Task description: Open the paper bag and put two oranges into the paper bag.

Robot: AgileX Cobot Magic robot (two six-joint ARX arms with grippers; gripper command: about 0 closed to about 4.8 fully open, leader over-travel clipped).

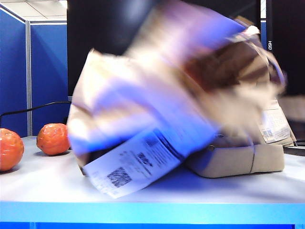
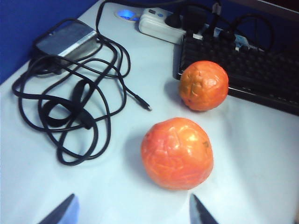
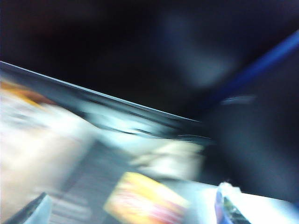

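Observation:
The brown paper bag (image 1: 157,109) fills the middle of the exterior view, motion-blurred and leaning, with its white QR receipt (image 1: 138,164) hanging low at the front. Two oranges (image 1: 53,139) (image 1: 8,149) sit on the table at the far left. In the left wrist view my left gripper (image 2: 133,212) hovers open just short of the nearer orange (image 2: 177,153), with the other orange (image 2: 204,85) beyond it. My right gripper (image 3: 131,210) shows wide-apart fingertips in a smeared picture, the bag's yellow-red print (image 3: 145,200) beyond them. Neither arm shows in the exterior view.
A low beige folded bag (image 1: 238,160) lies right of the paper bag. Near the oranges are a black keyboard (image 2: 243,70), a tangle of black cable (image 2: 70,107), a power adapter (image 2: 67,39) and a white power strip (image 2: 159,21). The table's front edge (image 1: 152,205) runs below.

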